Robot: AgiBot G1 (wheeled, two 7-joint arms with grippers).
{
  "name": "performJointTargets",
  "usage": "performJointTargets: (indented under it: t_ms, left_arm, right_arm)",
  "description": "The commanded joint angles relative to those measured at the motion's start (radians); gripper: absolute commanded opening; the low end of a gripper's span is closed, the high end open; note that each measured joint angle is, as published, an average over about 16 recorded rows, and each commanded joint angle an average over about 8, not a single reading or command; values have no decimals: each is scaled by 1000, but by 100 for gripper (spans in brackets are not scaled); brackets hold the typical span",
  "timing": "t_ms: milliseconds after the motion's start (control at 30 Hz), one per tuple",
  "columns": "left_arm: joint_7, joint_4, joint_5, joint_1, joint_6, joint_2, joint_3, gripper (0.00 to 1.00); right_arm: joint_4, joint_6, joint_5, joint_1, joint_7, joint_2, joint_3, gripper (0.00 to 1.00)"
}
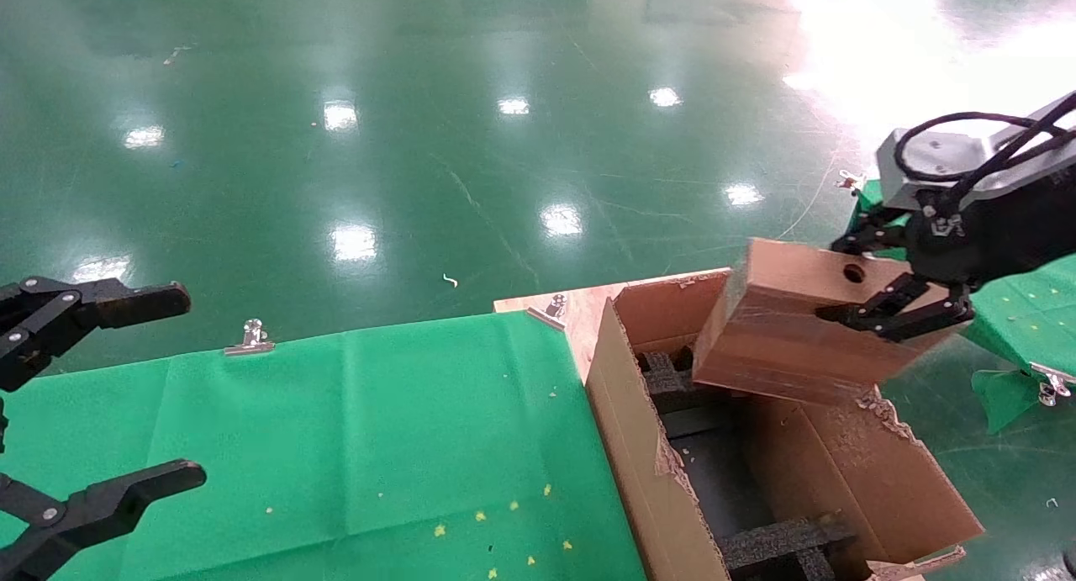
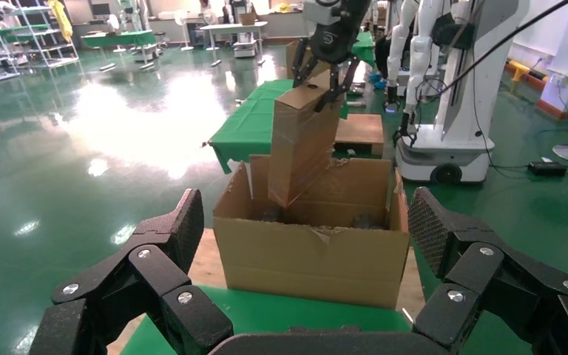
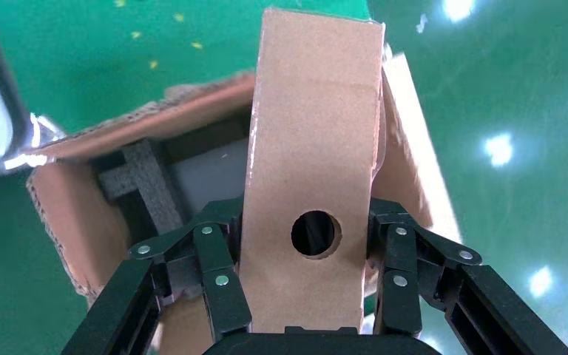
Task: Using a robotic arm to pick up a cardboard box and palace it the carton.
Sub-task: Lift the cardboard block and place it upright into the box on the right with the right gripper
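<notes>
My right gripper [image 1: 878,291] is shut on the small brown cardboard box [image 1: 790,324], gripping its end with the round hole. The box hangs tilted, its lower end in the opening of the large open carton [image 1: 639,446]. In the right wrist view the box [image 3: 314,148] sits between my fingers [image 3: 214,274] above the carton's black foam blocks [image 3: 144,181]. In the left wrist view the box [image 2: 303,140] dips into the carton [image 2: 310,251]. My left gripper [image 1: 101,396] is open and empty at the left edge, over the green cloth.
The carton stands at the right end of a table covered with green cloth [image 1: 336,446], held by metal clips [image 1: 250,339]. Another green-covered table [image 1: 1025,312] lies to the right. Glossy green floor surrounds them; other robots [image 2: 451,89] stand beyond.
</notes>
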Motion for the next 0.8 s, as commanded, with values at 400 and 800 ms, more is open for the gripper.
performJointTargets:
  t_ms: [400, 800]
  left_arm:
    - [0, 0, 0, 0, 0, 0, 0, 100]
    - [0, 0, 0, 0, 0, 0, 0, 100]
  right_arm:
    - [24, 164, 72, -103, 249, 189, -41, 0]
    - [261, 385, 44, -120, 525, 433, -67, 0]
